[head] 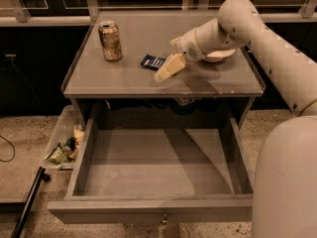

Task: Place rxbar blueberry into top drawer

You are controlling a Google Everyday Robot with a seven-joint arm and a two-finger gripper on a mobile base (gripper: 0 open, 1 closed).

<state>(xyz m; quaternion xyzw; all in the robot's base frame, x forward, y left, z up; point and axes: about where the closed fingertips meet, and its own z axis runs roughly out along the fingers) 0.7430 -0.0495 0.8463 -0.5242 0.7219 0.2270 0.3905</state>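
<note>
The rxbar blueberry (152,61), a small dark navy wrapper with pale lettering, lies flat on the table top (129,81) near its middle. My gripper (166,70) hovers just to the right of the bar, its pale fingers (170,66) pointing down and to the left, close to the bar's right end. The top drawer (148,209) is pulled wide open below the table, and its grey inside is bare. A small knob (163,218) sits on its front panel.
A gold drink can (110,41) stands upright at the table's left. A white bowl (218,56) sits at the right, partly behind my arm. A clear plastic bin (63,143) with wrappers stands on the floor at the left. A dark pole (27,202) lies beside it.
</note>
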